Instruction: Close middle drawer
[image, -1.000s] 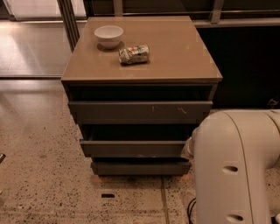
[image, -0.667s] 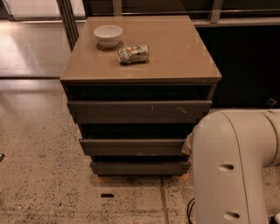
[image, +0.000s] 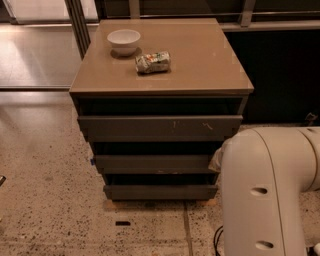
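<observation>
The middle drawer (image: 152, 163) is the plain grey-brown front between the scratched top front (image: 160, 128) and the narrower bottom front (image: 160, 191) of the brown cabinet (image: 200, 65). A dark gap shows above it, and none of its inside shows. My white arm (image: 270, 195) stands at the lower right and covers the drawer's right end. Only the tip of my gripper is in view, at that arm's left edge by the drawer.
A white bowl (image: 124, 41) and a crushed can (image: 153, 62) lie on the cabinet top. A glass partition with a metal post (image: 77, 25) stands at the back left. Speckled floor (image: 45, 200) lies left and in front.
The middle drawer front sits slightly farther in than a second ago, and the dark gap above it is narrower. The arm has barely shifted.
</observation>
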